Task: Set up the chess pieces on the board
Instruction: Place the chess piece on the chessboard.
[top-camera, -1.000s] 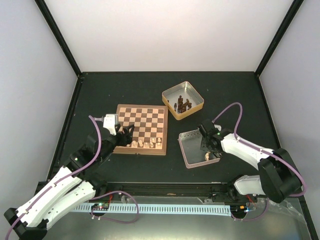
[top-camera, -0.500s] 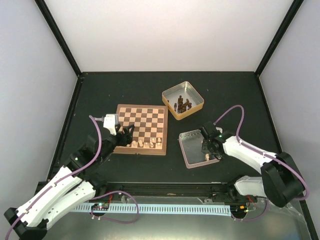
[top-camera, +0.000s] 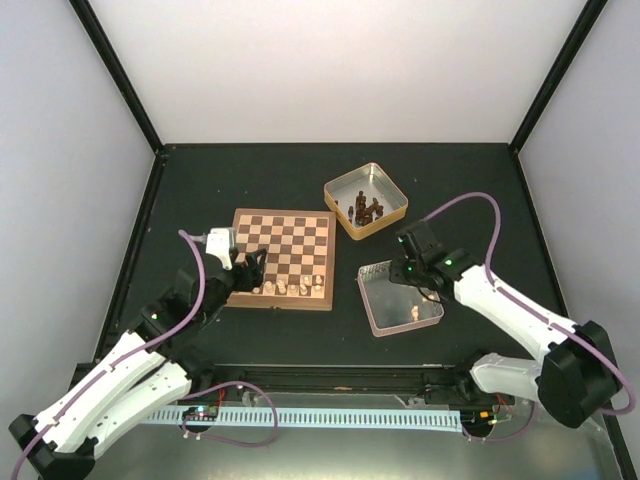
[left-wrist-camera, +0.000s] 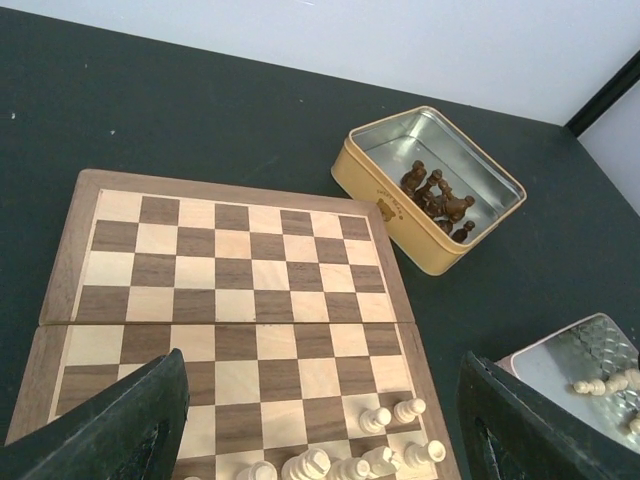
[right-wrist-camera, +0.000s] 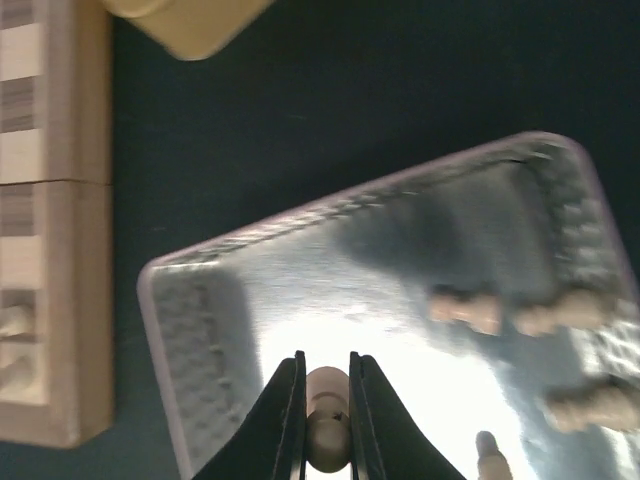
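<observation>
The main risk is to the pale chess piece (right-wrist-camera: 325, 430) pinched in the right tool (right-wrist-camera: 325, 372). The two narrow fingers grasp it by its sides just below the rounded head. A piece this small and smooth could swivel or slip out during the carry toward the board (left-wrist-camera: 240, 262). Its kind is too blurred to name, and whether its base is clear of the metal cannot be told.

It hangs over the silver tin lid (right-wrist-camera: 300, 290), near the lower middle of the right wrist frame. The loose pale pieces (right-wrist-camera: 465, 308) lie on their sides to the right of it. A low sideways move could catch the lid's raised rim and skid the lid across the dark surface (top-camera: 250, 180).

Set-down looks tight as well. The placed pale pieces (left-wrist-camera: 375, 420) crowd the bottom rows of the board, at the lower right of the left wrist frame, so a wide release could topple a neighbour. The left tool (left-wrist-camera: 322, 360) sits at that same edge and could get in the way.

In the overhead frame the right arm rises from the lower right corner and reaches up and left, its tool above the lid's upper-left corner. The left arm stretches from the lower left up to the board's lower-left edge, its tool released, fingers spread wide and gripping nothing. The yellow tin (left-wrist-camera: 400, 205) of dark pieces (left-wrist-camera: 438, 195) sits beyond the board, apart from both arms.
</observation>
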